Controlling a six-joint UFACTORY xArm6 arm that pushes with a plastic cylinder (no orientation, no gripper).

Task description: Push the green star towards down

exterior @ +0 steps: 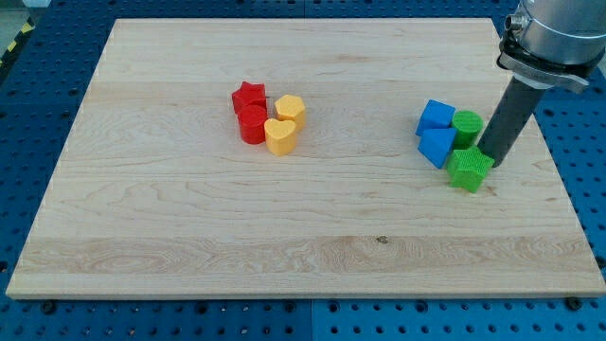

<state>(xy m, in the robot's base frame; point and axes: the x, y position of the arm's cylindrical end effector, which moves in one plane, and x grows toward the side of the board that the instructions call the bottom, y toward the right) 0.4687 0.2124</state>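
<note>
- The rod comes down from the view's top right, and my tip (491, 161) sits right against the upper right edge of the green star (469, 169); there are no jaws to open or close, it is just a bare stick resting on the board, and from here it looks to be touching the star, though the last sliver of a gap I cannot rule out.
- The star looks like a small solid block, light and stiff, so it should slide easily on the smooth wooden board (189, 237) and may spin if nudged off-centre.
- There is nothing to grip with, so the place to press would be the middle of its top edge, the side facing the view's top; pushed from the right corner it would likely skid leftward instead.
- It is bright green, chunky, with ridged sides and stubby points, lying flat at the right of the board.
- Crowding it: a green cylinder (466, 125) just above, and two blue blocks (436, 132) touching or nearly touching its upper left.
- Well apart, left of centre, sit a red star (249, 96), a red cylinder (252, 125), a yellow heart and a yellow hexagon (284, 125).
</note>
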